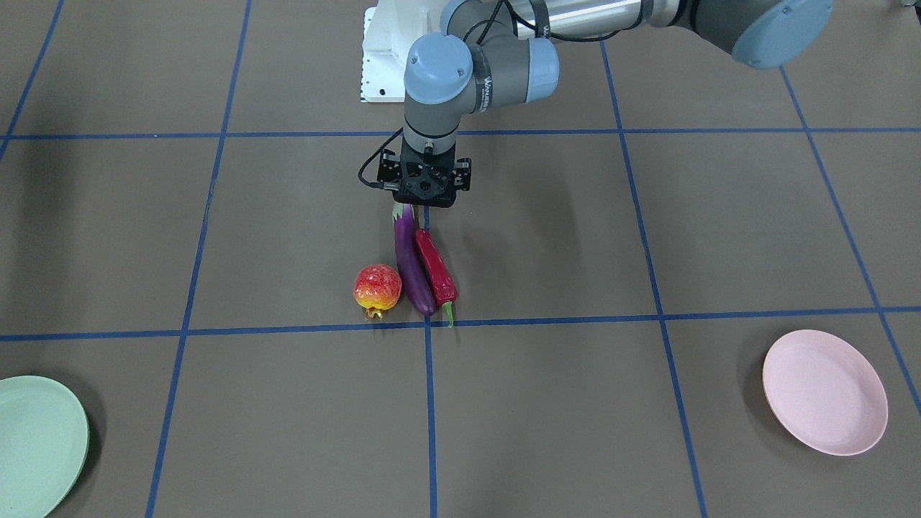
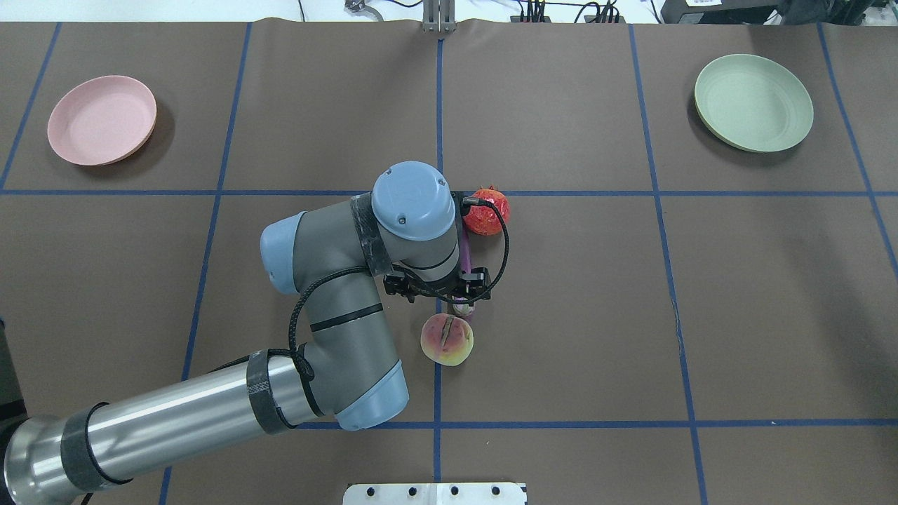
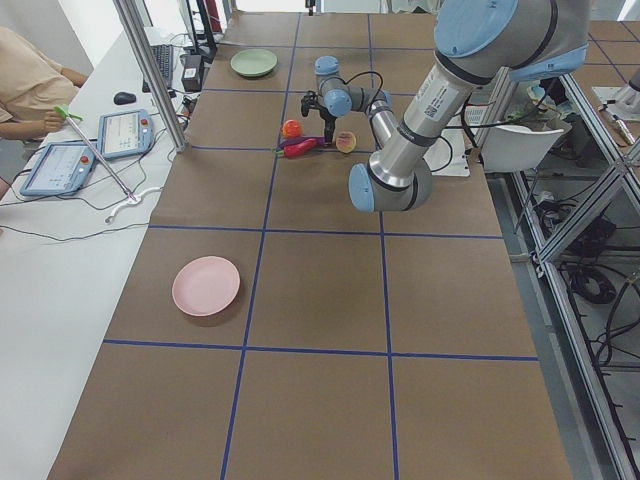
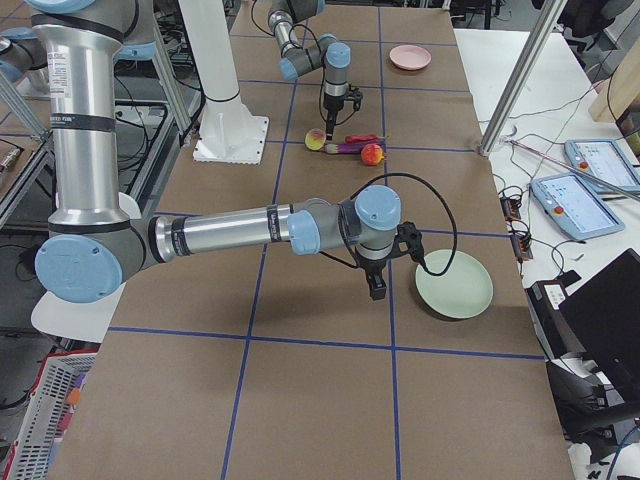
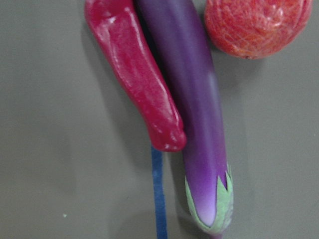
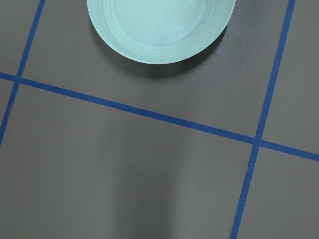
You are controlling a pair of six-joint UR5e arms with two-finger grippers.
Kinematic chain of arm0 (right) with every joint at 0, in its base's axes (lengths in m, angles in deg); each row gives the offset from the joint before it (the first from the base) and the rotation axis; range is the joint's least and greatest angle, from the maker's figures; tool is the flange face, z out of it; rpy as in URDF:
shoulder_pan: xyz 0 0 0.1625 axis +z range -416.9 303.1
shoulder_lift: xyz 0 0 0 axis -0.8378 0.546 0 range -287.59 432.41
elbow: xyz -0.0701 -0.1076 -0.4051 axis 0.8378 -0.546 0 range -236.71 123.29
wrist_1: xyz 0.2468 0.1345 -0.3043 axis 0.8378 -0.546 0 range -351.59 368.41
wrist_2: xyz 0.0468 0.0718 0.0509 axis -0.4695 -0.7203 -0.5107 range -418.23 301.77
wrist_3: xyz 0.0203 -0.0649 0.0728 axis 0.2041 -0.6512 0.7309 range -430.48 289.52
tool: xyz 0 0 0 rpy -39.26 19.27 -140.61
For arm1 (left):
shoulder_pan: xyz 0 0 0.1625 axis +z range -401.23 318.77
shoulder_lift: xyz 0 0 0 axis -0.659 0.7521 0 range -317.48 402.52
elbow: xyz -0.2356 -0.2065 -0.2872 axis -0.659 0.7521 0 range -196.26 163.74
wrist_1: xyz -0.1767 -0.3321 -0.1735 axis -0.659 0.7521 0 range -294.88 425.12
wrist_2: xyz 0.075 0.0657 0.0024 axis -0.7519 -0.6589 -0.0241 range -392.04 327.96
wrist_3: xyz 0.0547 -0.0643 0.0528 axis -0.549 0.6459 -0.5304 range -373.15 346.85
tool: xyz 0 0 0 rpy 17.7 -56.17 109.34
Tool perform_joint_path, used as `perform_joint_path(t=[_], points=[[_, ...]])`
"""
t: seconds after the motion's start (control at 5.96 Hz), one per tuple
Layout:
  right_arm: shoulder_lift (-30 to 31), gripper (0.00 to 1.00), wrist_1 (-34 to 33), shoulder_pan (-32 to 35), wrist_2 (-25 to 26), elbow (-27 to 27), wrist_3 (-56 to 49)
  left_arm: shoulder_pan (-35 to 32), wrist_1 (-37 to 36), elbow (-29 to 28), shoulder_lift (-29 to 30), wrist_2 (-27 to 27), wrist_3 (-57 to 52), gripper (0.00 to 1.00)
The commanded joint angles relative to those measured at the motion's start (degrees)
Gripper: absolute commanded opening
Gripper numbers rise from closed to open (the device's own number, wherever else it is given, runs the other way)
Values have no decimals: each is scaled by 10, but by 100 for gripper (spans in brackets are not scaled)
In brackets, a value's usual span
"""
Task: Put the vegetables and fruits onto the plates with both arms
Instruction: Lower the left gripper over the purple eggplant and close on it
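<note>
Pick step: approaching eggplant (image 1: 412,262) with left gripper (image 1: 426,194), poised over cap; wide open. Next: descend, pinch clear of chili (image 1: 436,267) touching at 9 o'clock.

A long, glossy purple eggplant (image 1: 412,262) lies mid-table, its green cap toward the robot. A shorter red chili pepper (image 1: 435,266) lies along one side of it, green stem pointing away from the robot. A red-orange pomegranate (image 1: 377,288) sits just beside the eggplant's other side. A pale peach (image 2: 447,339) rests near the cap end. The pink plate (image 1: 824,392) and mint green plate (image 1: 39,442) lie flat near opposite table ends.
</note>
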Motion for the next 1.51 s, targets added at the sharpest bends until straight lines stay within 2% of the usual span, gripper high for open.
perform_joint_path(t=[0.0,0.5,0.67,0.84,1.17,1.34], points=[[0,100,0,0,-1,0,0,9,-11,-3,1,0,5,100],[0,100,0,0,-1,-2,0,2,-13,-5,10,2,0,100],[2,100,0,0,-1,-3,0,-2,3,-35,13,-4,2,100],[2,100,0,0,-1,-3,0,-3,51,-88,39,-14,7,100],[2,100,0,0,-1,-3,0,-2,56,-116,56,-15,33,100],[2,100,0,0,-1,-4,0,-3,56,-120,56,-15,33,85]])
